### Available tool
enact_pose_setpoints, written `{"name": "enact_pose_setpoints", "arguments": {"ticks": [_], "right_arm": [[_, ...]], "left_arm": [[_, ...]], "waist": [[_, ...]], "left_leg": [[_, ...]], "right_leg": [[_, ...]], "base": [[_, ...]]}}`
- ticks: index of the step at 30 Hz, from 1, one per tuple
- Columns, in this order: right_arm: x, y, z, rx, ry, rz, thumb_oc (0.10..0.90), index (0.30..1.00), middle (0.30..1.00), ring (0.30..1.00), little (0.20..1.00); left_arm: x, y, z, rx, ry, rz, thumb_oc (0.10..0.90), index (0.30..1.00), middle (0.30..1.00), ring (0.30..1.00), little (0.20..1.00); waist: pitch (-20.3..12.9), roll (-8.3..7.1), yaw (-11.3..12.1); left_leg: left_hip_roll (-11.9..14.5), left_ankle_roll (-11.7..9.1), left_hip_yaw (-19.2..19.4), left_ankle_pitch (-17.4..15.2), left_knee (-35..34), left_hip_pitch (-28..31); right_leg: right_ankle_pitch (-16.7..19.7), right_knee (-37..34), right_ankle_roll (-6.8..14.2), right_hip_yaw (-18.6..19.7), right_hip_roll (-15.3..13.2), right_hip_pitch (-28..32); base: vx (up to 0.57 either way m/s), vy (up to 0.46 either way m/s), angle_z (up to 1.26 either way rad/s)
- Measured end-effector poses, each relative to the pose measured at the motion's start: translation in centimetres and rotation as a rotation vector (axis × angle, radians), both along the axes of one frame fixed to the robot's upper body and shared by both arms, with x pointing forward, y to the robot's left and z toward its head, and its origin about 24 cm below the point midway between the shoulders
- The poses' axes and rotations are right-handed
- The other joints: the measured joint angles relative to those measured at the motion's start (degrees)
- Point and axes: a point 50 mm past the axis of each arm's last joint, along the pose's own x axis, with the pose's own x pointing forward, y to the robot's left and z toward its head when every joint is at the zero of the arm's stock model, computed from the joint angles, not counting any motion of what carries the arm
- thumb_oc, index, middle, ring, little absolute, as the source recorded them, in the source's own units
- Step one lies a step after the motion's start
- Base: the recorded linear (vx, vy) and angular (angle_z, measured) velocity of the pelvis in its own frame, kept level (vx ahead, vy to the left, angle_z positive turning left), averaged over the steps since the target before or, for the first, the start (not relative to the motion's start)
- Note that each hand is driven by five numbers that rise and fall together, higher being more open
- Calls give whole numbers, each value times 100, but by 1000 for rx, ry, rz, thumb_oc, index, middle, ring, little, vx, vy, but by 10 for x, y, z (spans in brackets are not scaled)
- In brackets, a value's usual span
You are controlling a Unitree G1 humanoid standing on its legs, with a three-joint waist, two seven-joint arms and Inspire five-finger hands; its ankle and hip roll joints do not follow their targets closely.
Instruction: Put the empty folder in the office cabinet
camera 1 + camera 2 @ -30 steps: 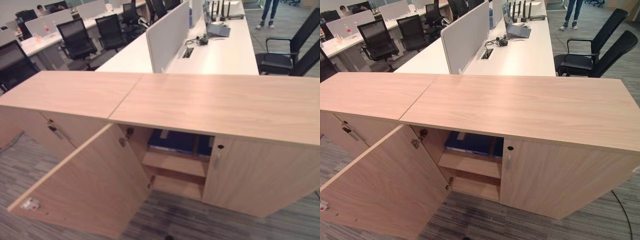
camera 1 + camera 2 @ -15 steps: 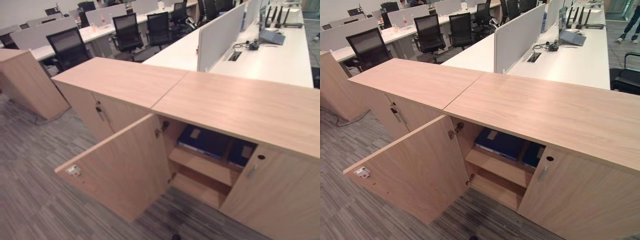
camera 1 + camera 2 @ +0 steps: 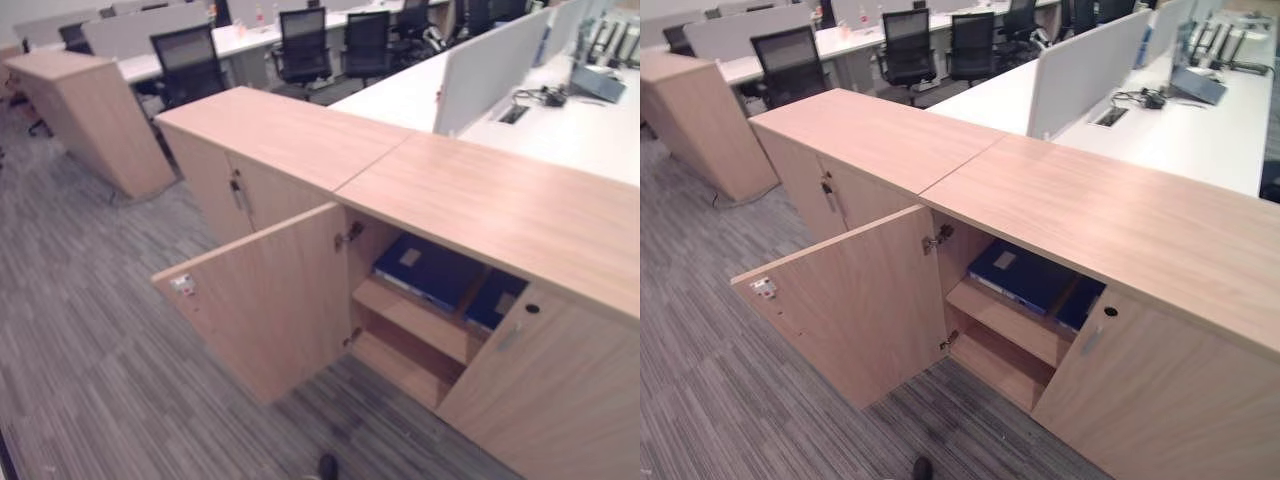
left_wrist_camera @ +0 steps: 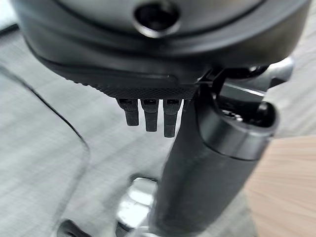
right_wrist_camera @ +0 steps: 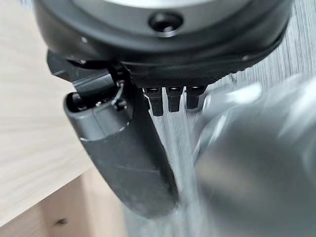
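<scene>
With cabinet door point(image 3: 855, 300) open: blue folder point(image 3: 1025, 275) lying on upper shelf point(image 3: 1008, 322), both hands' fingers relaxed, holding nothing; door left unclosed.

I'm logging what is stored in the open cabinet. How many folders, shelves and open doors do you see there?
Blue folders: 2, a large one and a second beside it, partly hidden
Shelves: 2, the upper shelf holding the folders and the lower shelf
Open doors: 1
Total: 5
</scene>
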Motion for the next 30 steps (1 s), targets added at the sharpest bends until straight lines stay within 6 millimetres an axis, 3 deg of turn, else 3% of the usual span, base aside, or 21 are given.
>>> {"name": "enact_pose_setpoints", "arguments": {"ticks": [1, 2, 3, 4, 5, 6, 8, 11, 15, 19, 22, 26, 28, 30], "right_arm": [[1, -6, 2, -22, 3, -3, 800, 900, 900, 900, 900], [8, -17, 6, -50, -19, 6, 800, 900, 900, 900, 900], [13, -29, 10, -86, -38, 12, 800, 900, 900, 900, 900], [16, -36, 13, -107, -55, 3, 800, 900, 900, 900, 900], [15, -48, 18, -143, -65, -1, 800, 900, 900, 900, 900], [18, -57, 23, -170, -76, 2, 800, 900, 900, 900, 900], [26, -65, 27, -187, -98, -4, 800, 900, 900, 900, 900], [26, -43, 17, -120, -92, -2, 800, 900, 900, 900, 900], [23, -33, 13, -73, -87, 13, 800, 900, 900, 900, 900], [15, -32, 12, -71, -60, 47, 800, 900, 900, 900, 900], [18, -30, 12, -56, -72, 59, 800, 900, 900, 900, 900], [15, -23, 9, -36, -65, 85, 800, 900, 900, 900, 900], [11, -17, 7, -21, -49, 104, 800, 900, 900, 900, 900], [8, -14, 6, -12, -43, 102, 800, 900, 900, 900, 900]], "left_arm": [[10, 5, 3, 6, -39, 19, 800, 900, 900, 900, 900], [15, 9, 5, 15, -55, 26, 800, 900, 900, 900, 900], [21, 11, 7, 29, -80, 26, 800, 900, 900, 900, 900], [26, 11, 9, 33, -107, 21, 800, 900, 900, 900, 900], [40, 8, 15, 30, -196, 1, 800, 900, 900, 900, 900], [47, 4, 16, 22, -221, -8, 800, 900, 900, 900, 900], [66, 7, 25, 25, -289, -18, 800, 900, 900, 900, 900], [87, 32, 55, 114, -446, -38, 800, 900, 900, 900, 900], [64, 78, 64, 260, -366, 28, 800, 900, 900, 900, 900], [63, 86, 71, 300, -370, 29, 800, 900, 900, 900, 900], [74, 88, 77, 330, -386, -14, 800, 900, 900, 900, 900], [106, 95, 94, 378, -444, -96, 800, 900, 900, 900, 900], [129, 105, 112, 441, -475, -171, 800, 900, 900, 900, 900], [139, 106, 122, 460, -515, -185, 800, 900, 900, 900, 900]], "waist": [[114, -81, 24], [197, -209, -38], [229, -238, -120], [236, -226, -173], [226, -160, -174], [212, -20, -176], [166, 193, -218], [132, 82, -139], [-186, 215, -158], [-288, 245, -145], [-375, 159, -146], [-503, -101, -197], [-548, -254, -301], [-564, -289, -374]], "left_leg": [[74, 72, 391, -115, -50, 23], [270, 143, 1078, -158, 148, 98], [553, 46, 1328, -211, 409, 282], [699, -4, 1290, -247, 479, 440], [916, -77, 1155, -273, 345, 971], [954, -76, 1151, -83, 242, 1208], [878, -183, 1215, -121, -345, 1350], [693, -117, 1136, -55, -521, 1353], [481, 42, 1217, -204, -547, 1380], [369, 63, 1224, -182, -526, 1386], [310, 92, 1340, -184, -524, 1368], [254, 95, 1362, -187, -525, 1368], [223, 113, 1358, -198, -527, 1365], [194, 135, 1414, -212, -527, 1370]], "right_leg": [[43, 24, -134, -124, -110, -44], [152, -15, -159, -183, -233, -49], [251, -104, -129, -251, -268, 54], [276, -150, -113, -323, -279, 124], [297, -96, -61, -335, -279, 137], [331, -78, -1, -351, -241, 97], [390, 14, 96, -492, -275, -13], [685, -490, 286, -658, -359, 183], [965, -815, 437, -582, -486, 287], [1029, -824, 488, -584, -585, 281], [1091, -844, 540, -469, -648, 177], [1090, -807, 556, -443, -694, 120], [1088, -766, 593, -440, -760, 112], [1106, -781, 608, -403, -799, 89]], "base": [[-138, -8, 52], [-145, 23, 40], [-94, 27, 38], [-89, 48, 37], [-55, 69, 29], [-78, 96, 25], [-65, 93, 40], [6, 207, 26], [26, 198, -7], [9, 148, 1], [1, 90, -17], [-7, 59, -6], [-17, 37, -1], [-7, 3, -8]]}}
